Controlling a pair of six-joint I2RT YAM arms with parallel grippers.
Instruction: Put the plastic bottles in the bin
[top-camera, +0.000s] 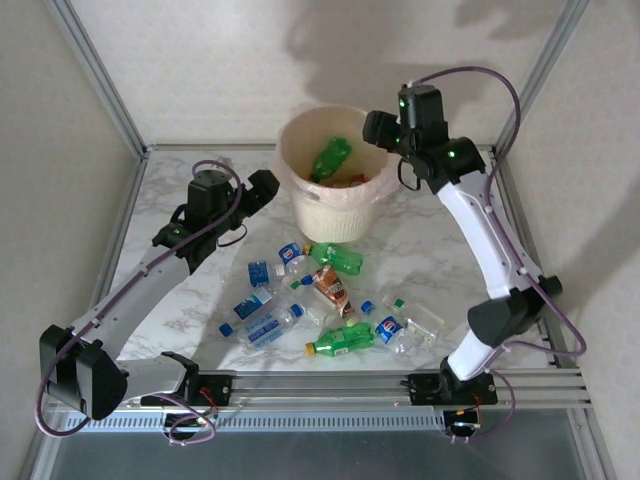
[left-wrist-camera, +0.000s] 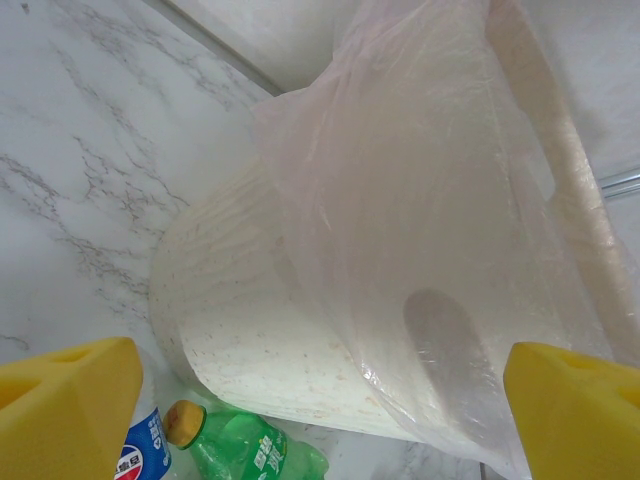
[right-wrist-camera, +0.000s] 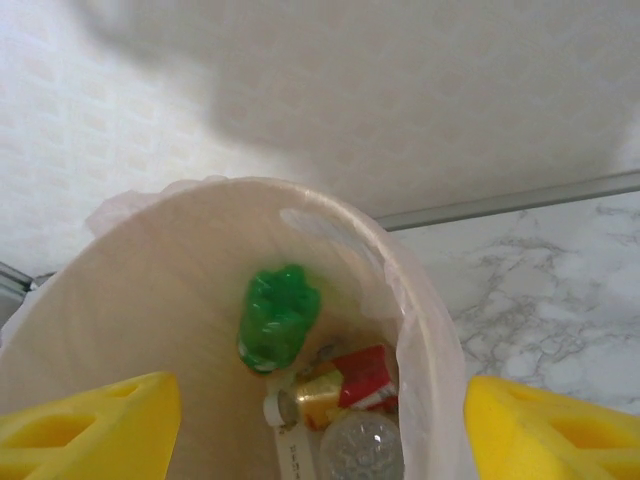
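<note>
the bin (top-camera: 330, 215) stands toward the far side of the marble surface (top-camera: 440, 250), between the two arms, with its thin bag liner (left-wrist-camera: 420, 180) draped over the rim and down the outside. the right tool (top-camera: 378, 128) hangs above the bin's far right rim. in the right wrist view its yellow pads (right-wrist-camera: 90, 425) are spread wide with nothing between them, facing down into the bin. inside, a green bottle (top-camera: 330, 158) is still dropping, and below it are a red-labelled bottle (right-wrist-camera: 365, 375) and a clear bottle (right-wrist-camera: 350, 445). the left tool (top-camera: 265, 188) sits near the bin's left wall without touching it, its pads likewise spread and holding nothing. the other plastic bottles (top-camera: 270, 325) lie in a loose cluster on the surface between the bin and the arm bases. a second green bottle (top-camera: 338, 258) with a yellow cap lies just beside the bin's foot, next to a blue-labelled bottle (top-camera: 290, 255). a brown-orange labelled bottle (top-camera: 330, 285) is in the middle of the cluster, and a third green bottle (top-camera: 345, 340) lies at the near edge.
</note>
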